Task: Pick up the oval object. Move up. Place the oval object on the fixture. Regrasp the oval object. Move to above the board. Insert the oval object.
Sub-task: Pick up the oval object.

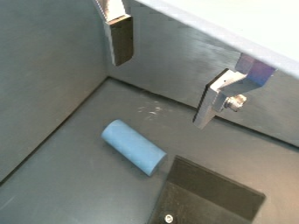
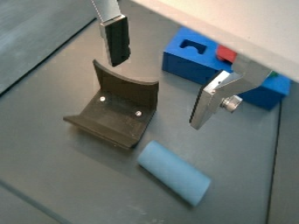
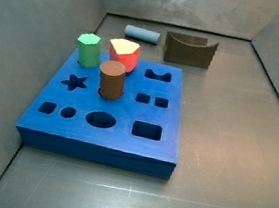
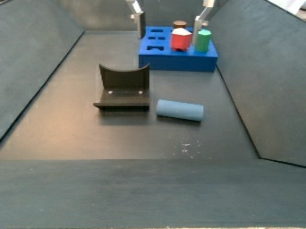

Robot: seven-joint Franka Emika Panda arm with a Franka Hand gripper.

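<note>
Lying flat, oval object [image 4: 181, 109] beneath open hand [image 4: 167, 11]

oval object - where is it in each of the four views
Wrist view: oval object lying on the floor below the open tool, beside the fixture.
Wrist view, near the fixture.
Side view, far end, behind the board.
Side view, mid-floor.
Shared landmark: the fixture.

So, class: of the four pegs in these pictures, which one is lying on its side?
The pale grey-blue oval object, flat on the floor beside the fixture. The green, red and brown pegs stand upright in the board. The claw hangs open above, holding nothing.
</note>
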